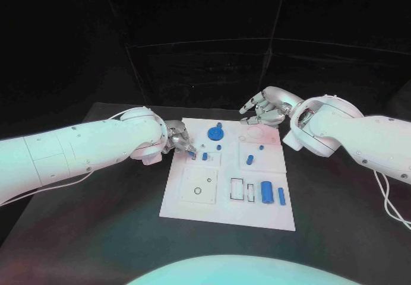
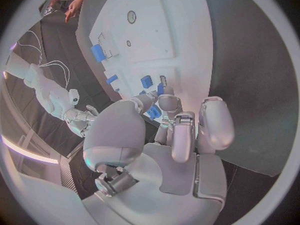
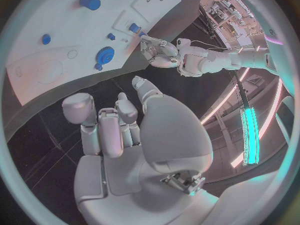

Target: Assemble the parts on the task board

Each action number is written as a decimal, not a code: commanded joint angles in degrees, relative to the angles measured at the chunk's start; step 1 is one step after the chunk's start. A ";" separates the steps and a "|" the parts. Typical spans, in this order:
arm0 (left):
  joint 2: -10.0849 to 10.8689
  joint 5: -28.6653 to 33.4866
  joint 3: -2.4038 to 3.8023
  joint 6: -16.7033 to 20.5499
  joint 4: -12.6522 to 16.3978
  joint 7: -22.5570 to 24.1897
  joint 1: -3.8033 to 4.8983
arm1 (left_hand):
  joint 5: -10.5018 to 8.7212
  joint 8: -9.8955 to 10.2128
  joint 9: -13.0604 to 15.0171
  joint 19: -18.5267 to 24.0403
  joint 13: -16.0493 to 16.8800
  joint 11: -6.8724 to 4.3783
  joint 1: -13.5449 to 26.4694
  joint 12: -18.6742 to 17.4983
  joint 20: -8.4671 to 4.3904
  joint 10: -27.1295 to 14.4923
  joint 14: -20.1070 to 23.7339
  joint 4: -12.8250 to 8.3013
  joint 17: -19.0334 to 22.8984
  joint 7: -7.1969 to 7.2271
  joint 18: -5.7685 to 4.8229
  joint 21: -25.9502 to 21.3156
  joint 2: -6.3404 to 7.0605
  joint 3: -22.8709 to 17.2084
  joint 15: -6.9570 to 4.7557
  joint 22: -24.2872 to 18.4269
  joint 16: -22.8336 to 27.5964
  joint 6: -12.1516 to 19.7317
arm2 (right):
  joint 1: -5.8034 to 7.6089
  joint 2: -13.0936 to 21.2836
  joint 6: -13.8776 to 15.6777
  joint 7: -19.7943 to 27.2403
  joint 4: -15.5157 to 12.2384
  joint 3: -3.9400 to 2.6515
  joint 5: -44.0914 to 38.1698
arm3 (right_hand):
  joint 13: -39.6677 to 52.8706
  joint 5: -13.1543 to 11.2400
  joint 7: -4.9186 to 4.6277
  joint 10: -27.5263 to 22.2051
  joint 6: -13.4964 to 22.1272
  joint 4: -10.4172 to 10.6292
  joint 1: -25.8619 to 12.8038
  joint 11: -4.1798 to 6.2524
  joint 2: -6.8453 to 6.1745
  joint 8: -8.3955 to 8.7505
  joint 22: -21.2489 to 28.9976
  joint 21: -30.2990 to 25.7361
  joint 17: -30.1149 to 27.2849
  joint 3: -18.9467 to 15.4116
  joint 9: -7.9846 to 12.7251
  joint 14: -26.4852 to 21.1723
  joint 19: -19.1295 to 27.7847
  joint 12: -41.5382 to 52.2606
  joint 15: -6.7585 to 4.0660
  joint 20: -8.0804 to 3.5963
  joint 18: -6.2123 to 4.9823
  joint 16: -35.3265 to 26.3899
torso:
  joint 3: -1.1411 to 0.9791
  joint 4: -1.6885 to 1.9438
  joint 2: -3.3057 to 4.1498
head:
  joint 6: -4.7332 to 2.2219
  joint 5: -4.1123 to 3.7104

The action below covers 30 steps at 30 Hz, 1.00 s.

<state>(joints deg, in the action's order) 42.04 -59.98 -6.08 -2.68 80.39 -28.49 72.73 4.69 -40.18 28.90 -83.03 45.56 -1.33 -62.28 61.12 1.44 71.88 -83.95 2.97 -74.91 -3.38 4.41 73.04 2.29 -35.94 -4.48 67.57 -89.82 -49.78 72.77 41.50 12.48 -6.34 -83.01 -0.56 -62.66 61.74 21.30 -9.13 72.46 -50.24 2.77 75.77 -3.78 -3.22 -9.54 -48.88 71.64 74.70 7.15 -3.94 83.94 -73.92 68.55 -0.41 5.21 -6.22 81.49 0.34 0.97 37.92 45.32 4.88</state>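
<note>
— Where is your left hand (image 1: 178,140) now?

— At the task board (image 1: 257,212)'s far-left corner, about ten o'clock from the plate's middle. Its fingertips pinch a small blue part (image 2: 154,112) just over the board's edge — you see that best from the left wrist.

— And your right hand (image 1: 267,108)?

— At one o'clock, past the board's far edge, fingers loosely spread, grasping nothing.

— The other parts?

— A blue gear (image 1: 215,133) at twelve o'clock; two blue cylinders (image 1: 267,192) lying at four o'clock, near the right edge
</note>
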 commanded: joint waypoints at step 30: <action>-2.34 -3.73 -0.01 -4.28 -2.01 -1.64 -0.32 | 0.21 -0.33 0.01 -0.39 -0.07 -0.08 -0.23 -0.17 0.06 0.66 -6.05 -7.81 -15.09 0.43 0.32 0.18 0.20 -8.11 -0.26 0.10 -0.18 -0.02 | 0.09 -0.27 -0.52 0.62 0.11 -0.03 0.11 | -0.01 0.26 0.10 -0.39 0.07 0.02 0.41 0.00 0.03 -0.33 0.09 -0.32 -0.07 0.50 0.04 2.85 0.23 -0.22 -0.37 0.07 -1.03 -0.27 | -0.01 0.05 -0.04 | 0.65 -0.26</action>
<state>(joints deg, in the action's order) 39.72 -62.67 -6.07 -5.23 78.46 -29.53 72.37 4.68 -40.11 28.88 -83.03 45.54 -1.42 -62.13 61.12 1.44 72.17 -83.95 2.76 -74.91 -3.40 4.41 73.02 2.44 -36.14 -4.48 67.62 -89.82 -49.78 72.76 41.29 12.29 -6.28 -82.91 -0.56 -62.65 61.74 21.30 -9.13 72.46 -50.24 2.94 75.77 -3.78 -3.22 -9.54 -48.88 71.64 74.70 7.31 -3.94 83.94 -73.92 68.55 -0.41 5.20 -6.22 81.49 0.32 0.98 37.89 45.91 4.63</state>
